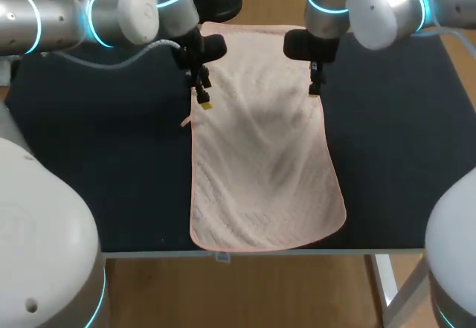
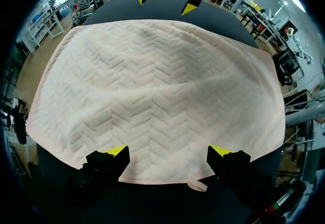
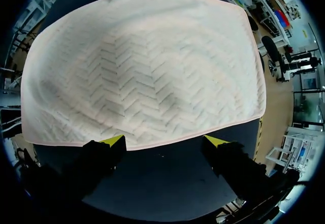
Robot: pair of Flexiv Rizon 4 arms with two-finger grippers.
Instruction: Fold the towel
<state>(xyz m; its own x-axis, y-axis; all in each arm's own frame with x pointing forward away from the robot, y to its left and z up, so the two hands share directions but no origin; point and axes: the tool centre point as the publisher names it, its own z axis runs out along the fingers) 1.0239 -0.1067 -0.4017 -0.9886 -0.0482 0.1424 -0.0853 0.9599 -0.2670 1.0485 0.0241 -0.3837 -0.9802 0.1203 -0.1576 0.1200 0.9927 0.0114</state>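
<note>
Towel [image 1: 260, 157] flat on table [image 1: 97, 164]; left pincer [image 1: 203, 100] and right pincer [image 1: 314, 88] wide over its edges; uneven grips risk a skewed fold.

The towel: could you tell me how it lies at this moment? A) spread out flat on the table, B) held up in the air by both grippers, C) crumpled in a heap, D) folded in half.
A: the towel lies spread out flat on the dark table, with the left gripper and the right gripper open at its edges.
</note>
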